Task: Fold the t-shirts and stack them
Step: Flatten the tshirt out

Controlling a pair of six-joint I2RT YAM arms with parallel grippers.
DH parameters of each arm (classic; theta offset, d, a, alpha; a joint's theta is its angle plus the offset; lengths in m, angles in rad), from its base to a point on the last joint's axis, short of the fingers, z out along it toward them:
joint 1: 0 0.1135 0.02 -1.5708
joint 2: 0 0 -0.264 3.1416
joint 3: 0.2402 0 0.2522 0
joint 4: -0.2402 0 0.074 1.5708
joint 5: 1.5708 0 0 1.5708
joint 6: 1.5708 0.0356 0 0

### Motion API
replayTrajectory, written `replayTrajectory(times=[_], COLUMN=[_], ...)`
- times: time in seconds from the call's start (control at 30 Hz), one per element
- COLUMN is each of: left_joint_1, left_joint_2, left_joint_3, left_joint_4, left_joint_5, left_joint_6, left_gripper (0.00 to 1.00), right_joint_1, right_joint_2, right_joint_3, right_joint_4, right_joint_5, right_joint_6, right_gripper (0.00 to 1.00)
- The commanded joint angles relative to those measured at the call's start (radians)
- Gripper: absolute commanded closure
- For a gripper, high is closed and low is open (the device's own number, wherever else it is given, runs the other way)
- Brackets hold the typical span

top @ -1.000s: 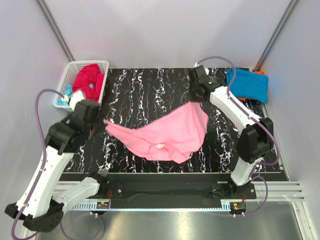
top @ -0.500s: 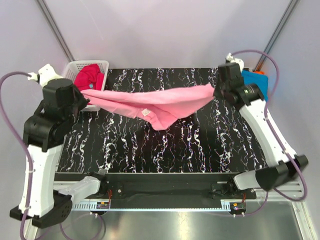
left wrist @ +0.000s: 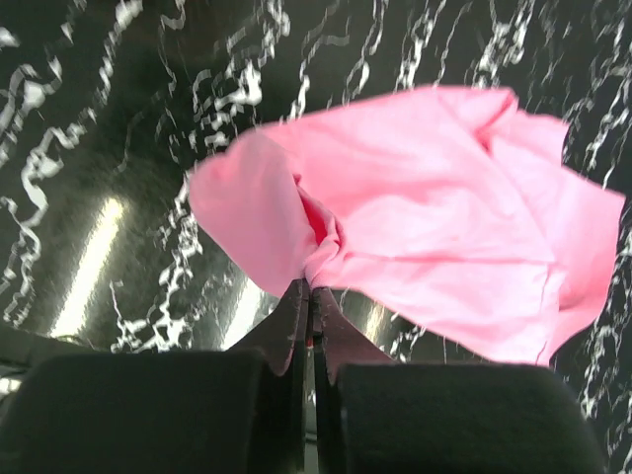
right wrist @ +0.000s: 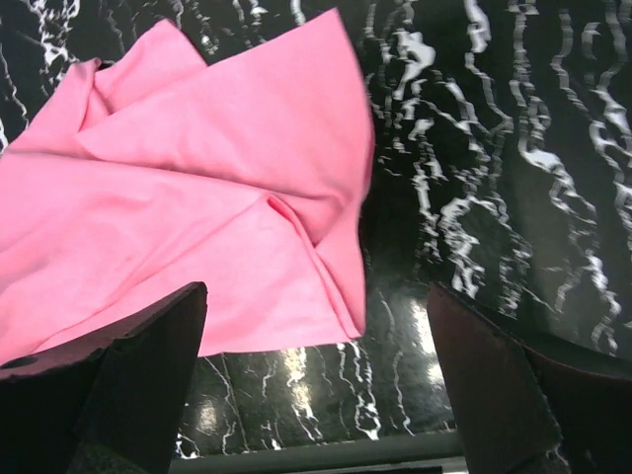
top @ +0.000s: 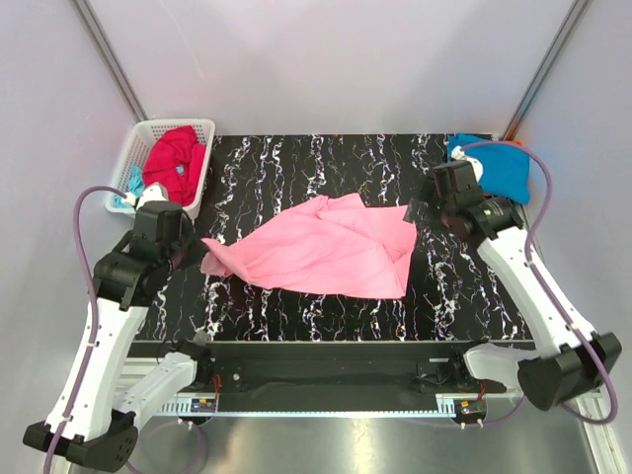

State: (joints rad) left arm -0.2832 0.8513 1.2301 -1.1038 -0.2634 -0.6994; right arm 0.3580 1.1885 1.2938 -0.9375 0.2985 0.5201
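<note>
pink t-shirt lies rumpled mid-desk. left tool is clamped on its left corner. right tool is spread wide, holding nothing, just beside the right edge. cloth looks light, limp and quick to crease; best pinched at hem corners or shoulders.

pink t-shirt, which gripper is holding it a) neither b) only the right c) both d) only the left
D: the left gripper is pinched shut on a bunched corner of the pink t-shirt, while the right gripper stands wide open above the cloth with nothing between its fingers.
</note>
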Motion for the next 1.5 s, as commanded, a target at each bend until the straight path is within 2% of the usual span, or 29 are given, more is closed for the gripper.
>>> replayTrajectory(times=[0.0, 0.07, 0.13, 0.17, 0.2, 0.23, 0.33, 0.43, 0.47, 0.53, 0.6, 0.73, 1.37, 1.47], left_joint_1=[0.003, 0.003, 0.003, 0.003, 0.003, 0.003, 0.003, 0.003, 0.003, 0.003, 0.003, 0.003, 0.003, 0.003], left_joint_2=[-0.06, -0.076, -0.087, -0.098, -0.103, -0.107, -0.12, -0.118, -0.117, -0.112, -0.109, -0.107, -0.106, -0.106], left_joint_3=[-0.029, -0.067, -0.11, -0.127, -0.141, -0.165, -0.204, -0.219, -0.221, -0.224, -0.224, -0.225, -0.219, -0.215], left_joint_4=[0.073, 0.071, 0.068, 0.068, 0.067, 0.064, 0.062, 0.062, 0.062, 0.064, 0.064, 0.064, 0.064, 0.062], left_joint_5=[0.082, 0.087, 0.095, 0.101, 0.105, 0.108, 0.108, 0.104, 0.104, 0.104, 0.101, 0.099, 0.089, 0.085], left_joint_6=[-0.023, -0.029, -0.037, -0.041, -0.043, -0.048, -0.051, -0.052, -0.052, -0.051, -0.049, -0.051, -0.051, -0.049], left_gripper=[1.0, 1.0, 1.0, 1.0, 1.0, 1.0, 1.0, 1.0, 1.0, 1.0, 1.0, 1.0, 1.0, 1.0], right_joint_1=[0.002, 0.001, 0.002, 0.001, 0.002, 0.002, 0.002, 0.002, 0.002, 0.002, 0.002, 0.002, 0.002, 0.002], right_joint_2=[0.094, 0.147, 0.244, 0.273, 0.334, 0.359, 0.43, 0.476, 0.488, 0.523, 0.552, 0.582, 0.66, 0.68], right_joint_3=[-0.03, -0.059, -0.062, -0.06, -0.045, -0.038, -0.033, -0.039, -0.039, -0.044, -0.051, -0.067, -0.094, -0.09], right_joint_4=[0.163, 0.239, 0.278, 0.311, 0.312, 0.316, 0.347, 0.381, 0.387, 0.394, 0.401, 0.411, 0.436, 0.437], right_joint_5=[-0.142, -0.203, -0.228, -0.249, -0.251, -0.249, -0.246, -0.28, -0.295, -0.332, -0.354, -0.361, -0.364, -0.364], right_joint_6=[-0.046, -0.046, -0.043, -0.045, -0.045, -0.049, -0.054, -0.068, -0.071, -0.072, -0.072, -0.071, -0.084, -0.081], right_gripper=[0.0, 0.0, 0.13, 0.24, 0.43, 0.56, 0.78, 0.79, 0.72, 0.7, 0.63, 0.6, 0.64, 0.72])
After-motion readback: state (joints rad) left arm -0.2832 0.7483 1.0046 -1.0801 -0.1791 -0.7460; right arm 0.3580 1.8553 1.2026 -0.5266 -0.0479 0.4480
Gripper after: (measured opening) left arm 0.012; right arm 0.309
